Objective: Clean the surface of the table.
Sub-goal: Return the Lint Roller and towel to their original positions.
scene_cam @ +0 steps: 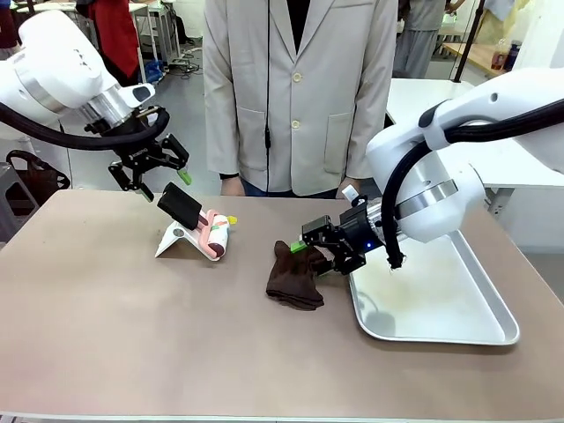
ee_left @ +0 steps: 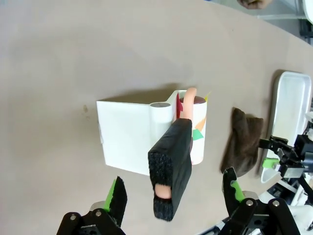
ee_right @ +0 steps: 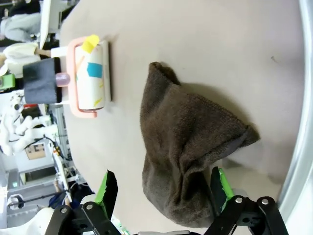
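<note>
The taupe-brown table [scene_cam: 132, 344] carries a pink lint roller [scene_cam: 214, 234] with a black foam handle [ee_left: 171, 161], resting in a white stand [ee_left: 127, 137]. My left gripper [scene_cam: 163, 182] hangs open just above and left of the handle. In the left wrist view its fingers [ee_left: 115, 196] stand wide on either side of the handle's end without touching it. A crumpled dark brown cloth [scene_cam: 295, 278] lies at mid-table. My right gripper [scene_cam: 310, 257] is open at the cloth's right edge. In the right wrist view its green pads [ee_right: 219, 182] straddle the near end of the cloth [ee_right: 190, 142].
A silver metal tray [scene_cam: 493, 326] lies on the table's right side, beside the cloth. A person in a pale jacket [scene_cam: 300, 97] stands at the far edge, hands near the rim. The near edge of the tabletop is bare.
</note>
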Tool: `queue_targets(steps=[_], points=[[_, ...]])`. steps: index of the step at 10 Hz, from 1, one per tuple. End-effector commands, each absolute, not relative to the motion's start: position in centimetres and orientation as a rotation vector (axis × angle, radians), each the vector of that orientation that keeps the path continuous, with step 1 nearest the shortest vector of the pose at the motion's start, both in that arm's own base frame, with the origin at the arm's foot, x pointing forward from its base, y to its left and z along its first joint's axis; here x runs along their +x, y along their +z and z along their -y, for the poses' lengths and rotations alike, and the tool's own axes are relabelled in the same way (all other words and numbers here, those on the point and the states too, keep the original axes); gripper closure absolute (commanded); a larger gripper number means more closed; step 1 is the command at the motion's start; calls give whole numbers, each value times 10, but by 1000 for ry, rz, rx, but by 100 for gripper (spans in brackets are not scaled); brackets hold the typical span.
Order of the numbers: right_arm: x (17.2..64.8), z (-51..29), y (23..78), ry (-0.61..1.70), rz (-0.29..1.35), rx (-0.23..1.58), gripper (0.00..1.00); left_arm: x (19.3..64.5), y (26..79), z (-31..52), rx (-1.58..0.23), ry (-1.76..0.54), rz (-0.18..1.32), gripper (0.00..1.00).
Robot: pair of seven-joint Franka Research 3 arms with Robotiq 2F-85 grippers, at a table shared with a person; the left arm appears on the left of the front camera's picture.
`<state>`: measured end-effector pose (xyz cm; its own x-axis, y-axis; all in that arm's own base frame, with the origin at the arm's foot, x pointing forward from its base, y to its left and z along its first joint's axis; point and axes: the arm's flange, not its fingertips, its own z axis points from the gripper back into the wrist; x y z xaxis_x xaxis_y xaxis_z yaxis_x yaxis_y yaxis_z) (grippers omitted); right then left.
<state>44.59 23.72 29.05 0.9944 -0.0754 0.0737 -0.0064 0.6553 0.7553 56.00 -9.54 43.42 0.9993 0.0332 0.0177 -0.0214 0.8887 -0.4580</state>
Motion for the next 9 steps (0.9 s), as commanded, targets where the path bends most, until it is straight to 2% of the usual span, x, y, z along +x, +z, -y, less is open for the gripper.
queue_targets(steps=[1, 3, 5, 7, 9], points=[[433, -231, 311, -5, 79, 861, 0, 540, 453, 79, -515, 36, 39, 0], [424, -212, 330, -12, 99, 923, 0, 507, 479, 53, -626, 0, 47, 0], [416, -177, 342, -43, 72, 1031, 0, 458, 499, 24, -810, -68, 53, 0], [417, -127, 341, -55, -11, 1237, 0, 406, 490, -3, -1017, -128, 46, 0], [392, -70, 346, -24, -45, 1461, 0, 364, 456, -33, -1164, -128, 74, 0]])
